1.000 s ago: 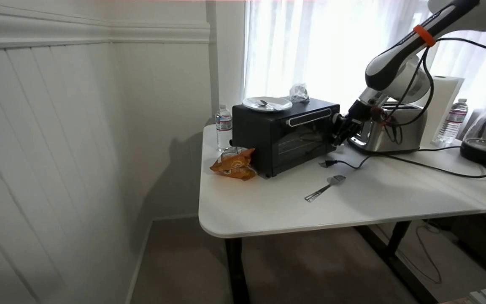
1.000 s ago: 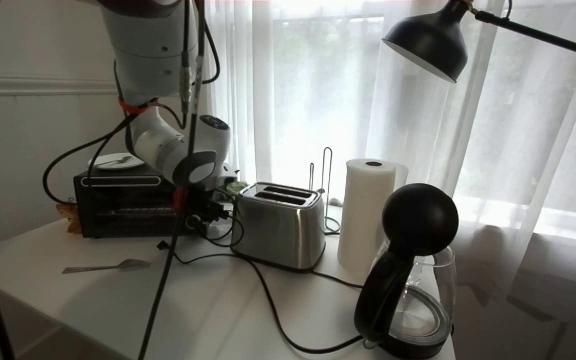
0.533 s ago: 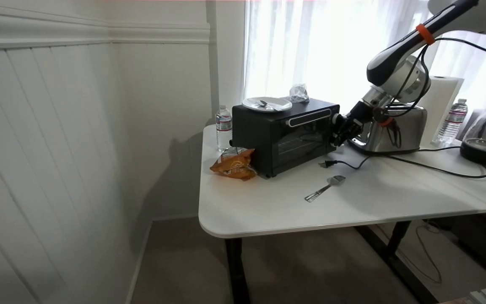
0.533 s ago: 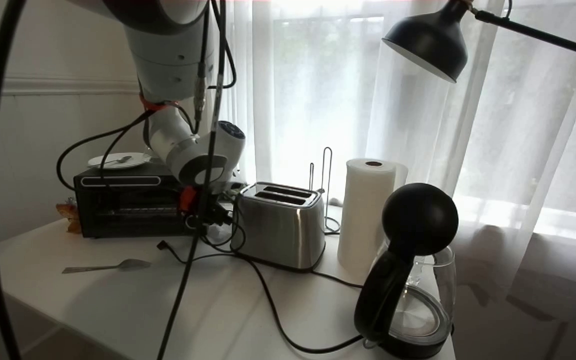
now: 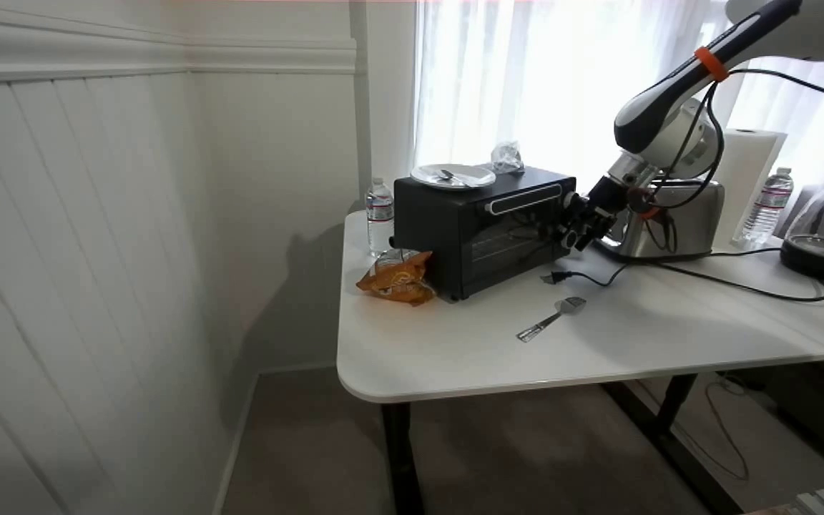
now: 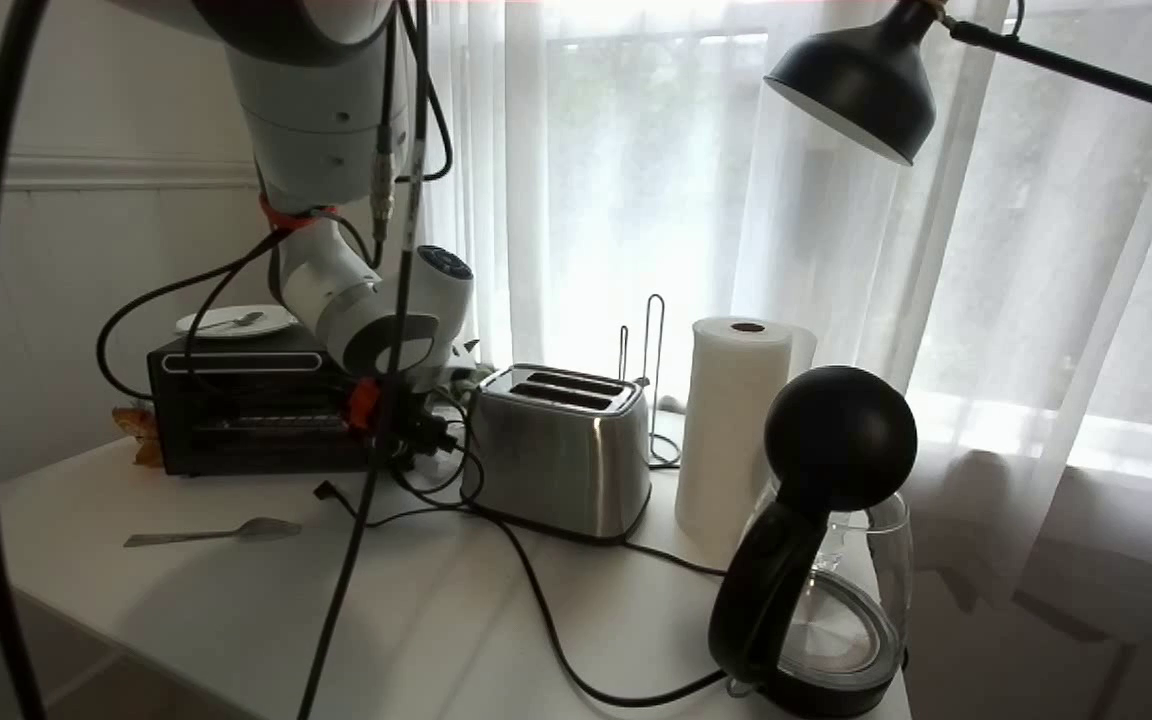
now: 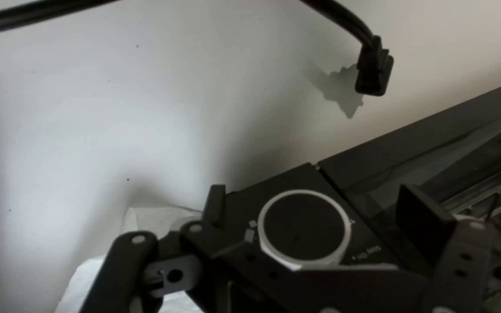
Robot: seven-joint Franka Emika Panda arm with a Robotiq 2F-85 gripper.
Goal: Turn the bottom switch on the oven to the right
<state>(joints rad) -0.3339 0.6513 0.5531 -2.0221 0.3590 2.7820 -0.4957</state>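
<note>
On the toaster oven (image 5: 480,232): bottom "Stay On" knob (image 7: 305,226), framed by gripper (image 7: 318,206), fingers newly opened; arm (image 5: 659,107) almost still, apparently aligning, turn probably pending.

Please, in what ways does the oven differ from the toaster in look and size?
The oven is black, while the toaster is silver. The oven is wider than the toaster. The oven has a glass door in front; the toaster has two slots on top. Both stand on the white table.
</note>
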